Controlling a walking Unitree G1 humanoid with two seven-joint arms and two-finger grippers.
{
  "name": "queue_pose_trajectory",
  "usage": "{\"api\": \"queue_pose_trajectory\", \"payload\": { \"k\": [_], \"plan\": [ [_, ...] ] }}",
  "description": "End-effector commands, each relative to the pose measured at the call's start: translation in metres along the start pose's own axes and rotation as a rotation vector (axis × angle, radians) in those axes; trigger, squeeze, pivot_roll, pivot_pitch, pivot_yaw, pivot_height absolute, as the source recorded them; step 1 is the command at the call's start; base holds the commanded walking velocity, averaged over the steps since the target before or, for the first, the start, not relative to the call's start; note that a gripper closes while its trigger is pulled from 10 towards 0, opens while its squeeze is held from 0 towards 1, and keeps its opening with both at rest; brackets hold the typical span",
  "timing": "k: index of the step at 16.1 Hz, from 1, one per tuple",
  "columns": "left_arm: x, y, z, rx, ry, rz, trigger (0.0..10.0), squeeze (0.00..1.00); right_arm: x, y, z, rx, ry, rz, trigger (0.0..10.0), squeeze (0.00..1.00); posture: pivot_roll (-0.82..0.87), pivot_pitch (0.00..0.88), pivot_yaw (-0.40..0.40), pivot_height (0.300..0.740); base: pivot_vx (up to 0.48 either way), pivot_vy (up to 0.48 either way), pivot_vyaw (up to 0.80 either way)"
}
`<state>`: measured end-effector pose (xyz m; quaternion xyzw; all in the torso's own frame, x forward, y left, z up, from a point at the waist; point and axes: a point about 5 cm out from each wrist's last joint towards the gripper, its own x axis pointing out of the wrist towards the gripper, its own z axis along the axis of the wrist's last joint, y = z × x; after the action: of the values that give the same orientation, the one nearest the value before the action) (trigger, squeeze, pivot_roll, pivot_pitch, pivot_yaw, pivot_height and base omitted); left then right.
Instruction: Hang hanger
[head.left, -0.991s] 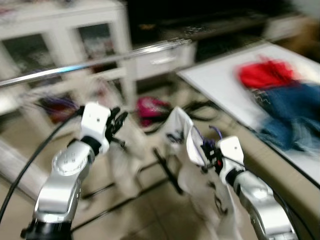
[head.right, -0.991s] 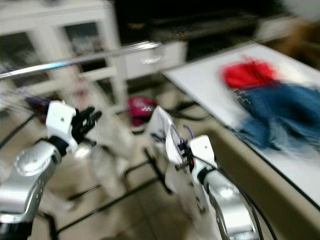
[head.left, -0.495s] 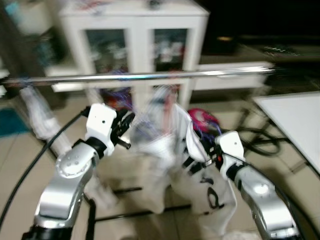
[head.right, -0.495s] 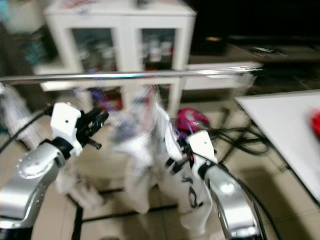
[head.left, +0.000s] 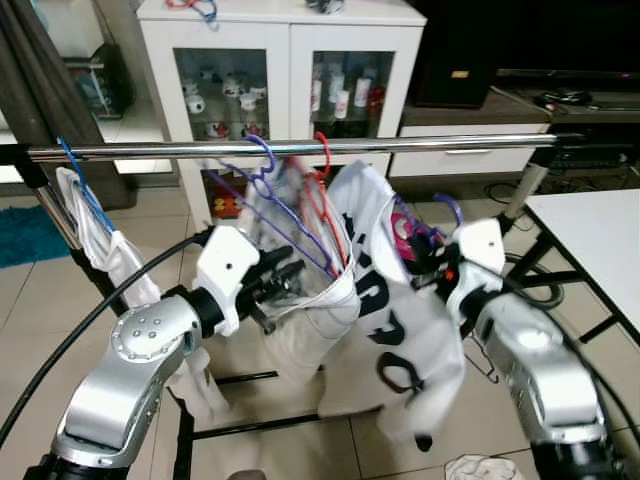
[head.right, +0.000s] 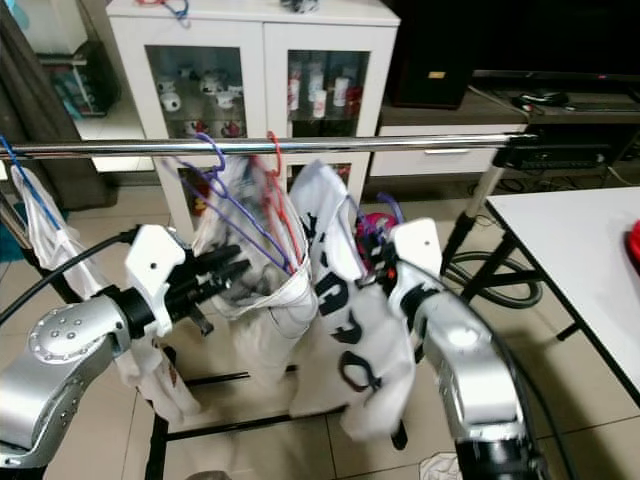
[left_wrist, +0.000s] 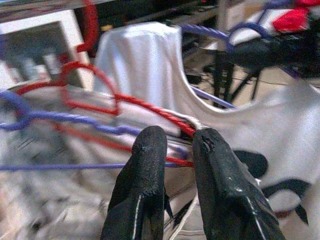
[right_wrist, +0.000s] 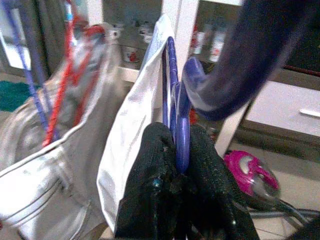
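Head views: a chrome clothes rail (head.left: 300, 150) carries hangers; the right pincer (head.left: 432, 262) holds a purple hanger (head.left: 448, 208) with a white printed shirt (head.left: 400, 320) just below it. Left wrist: left pincer (left_wrist: 175, 145) released near a red hanger (left_wrist: 100, 95). Right wrist: fingers (right_wrist: 155, 160) clenched on purple hanger

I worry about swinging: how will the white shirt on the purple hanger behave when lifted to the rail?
The white shirt hangs in loose folds, so probably floppy and swaying. The right hand pinches only the thin purple hanger, which may pivot.
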<state>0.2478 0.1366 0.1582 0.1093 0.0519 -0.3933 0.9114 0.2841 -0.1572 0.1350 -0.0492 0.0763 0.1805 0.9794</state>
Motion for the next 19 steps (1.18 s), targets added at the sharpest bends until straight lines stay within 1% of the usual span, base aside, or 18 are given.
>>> {"api": "queue_pose_trajectory", "payload": {
  "k": [1,3,4,6,8,9,11,13,15,17,19],
  "plan": [
    [0.003,-0.004,0.009,0.023,-0.016,-0.044,10.0,0.0,0.001,-0.009,0.011,-0.023,-0.012,-0.046,10.0,0.0,0.08,0.0,-0.027,0.74,0.0,0.0,0.0],
    [0.006,-0.005,0.014,-0.008,-0.038,-0.058,10.0,0.0,0.007,-0.015,0.017,-0.026,-0.005,-0.063,10.0,0.0,0.07,0.0,-0.022,0.74,0.0,0.0,0.0],
    [0.01,-0.007,0.018,-0.029,-0.053,-0.089,10.0,0.0,0.019,-0.024,0.023,-0.073,0.022,-0.08,10.0,0.0,0.07,0.0,-0.014,0.74,0.0,0.0,0.0],
    [0.011,-0.008,0.016,-0.019,-0.028,-0.114,10.0,0.0,0.035,-0.035,0.03,-0.126,0.064,-0.105,10.0,0.0,0.06,0.0,-0.01,0.74,0.0,0.0,0.0],
    [0.012,-0.008,0.016,-0.015,-0.024,-0.122,10.0,0.0,0.042,-0.04,0.036,-0.135,0.065,-0.127,10.0,0.0,0.06,0.0,-0.01,0.74,0.0,0.0,0.0],
    [0.012,-0.008,0.017,-0.015,-0.022,-0.129,10.0,0.0,0.051,-0.047,0.042,-0.141,0.07,-0.16,10.0,0.0,0.07,0.0,-0.015,0.74,0.0,0.0,0.0],
    [0.011,-0.009,0.018,-0.02,-0.018,-0.152,10.0,0.0,0.066,-0.055,0.049,-0.14,0.088,-0.174,10.0,0.0,0.07,0.0,-0.018,0.74,0.0,0.0,0.0],
    [0.009,-0.012,0.018,-0.034,-0.018,-0.18,10.0,0.0,0.078,-0.057,0.057,-0.12,0.076,-0.171,10.0,0.0,0.07,0.0,-0.02,0.74,0.0,0.0,0.0],
    [0.009,-0.012,0.018,-0.033,-0.016,-0.182,10.0,0.0,0.083,-0.058,0.059,-0.121,0.078,-0.169,10.0,0.0,0.08,0.0,-0.023,0.74,0.0,0.0,0.0],
    [0.008,-0.012,0.019,-0.033,-0.013,-0.188,10.0,0.0,0.091,-0.057,0.059,-0.104,0.114,-0.149,10.0,0.0,0.08,0.0,-0.025,0.74,0.0,0.0,0.0],
    [0.008,-0.013,0.02,-0.041,-0.01,-0.21,10.0,0.0,0.098,-0.054,0.054,-0.113,0.187,-0.124,10.0,0.0,0.08,0.0,-0.023,0.74,0.0,0.0,0.0]
  ]
}}
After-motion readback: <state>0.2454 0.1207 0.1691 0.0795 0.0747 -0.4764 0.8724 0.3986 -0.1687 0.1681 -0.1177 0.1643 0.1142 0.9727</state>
